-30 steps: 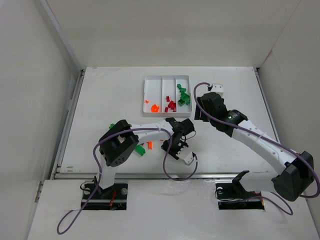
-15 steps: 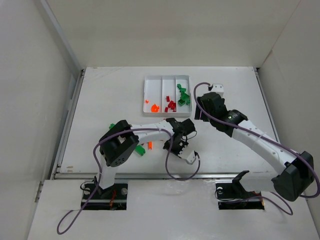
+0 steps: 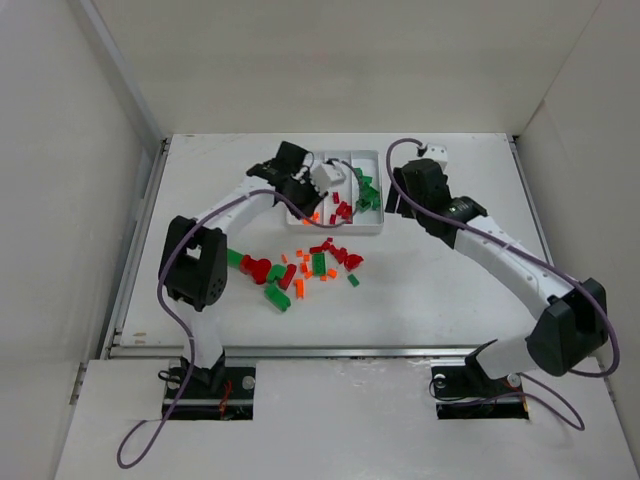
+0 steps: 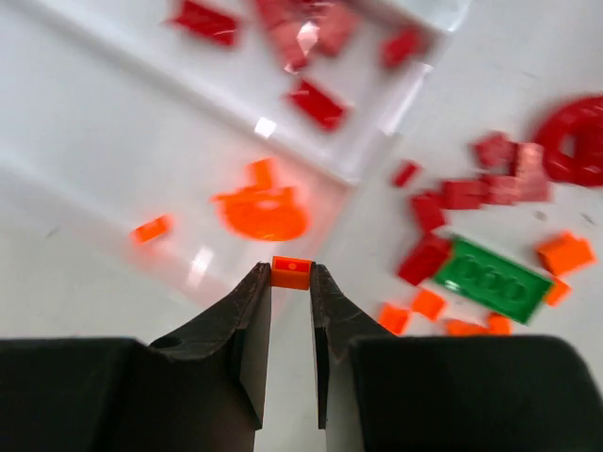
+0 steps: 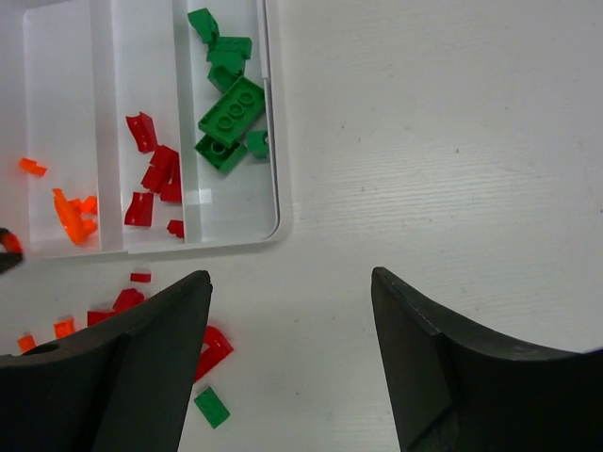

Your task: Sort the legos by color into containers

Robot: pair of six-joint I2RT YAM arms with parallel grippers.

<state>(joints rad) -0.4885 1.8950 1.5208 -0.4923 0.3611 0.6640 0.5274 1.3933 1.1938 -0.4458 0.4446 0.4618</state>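
- Top camera: fixed high behind the arm bases, looking down on the counter, the tray toward the far side.
- Left wrist camera: rides just behind the left hand, very close over the tray's near end (image partly blurred).
- Right wrist camera: looks straight down past the right hand from higher; both wrist views share the tray's near edge and loose legos.

left jaws pinched, right jaws spread wide
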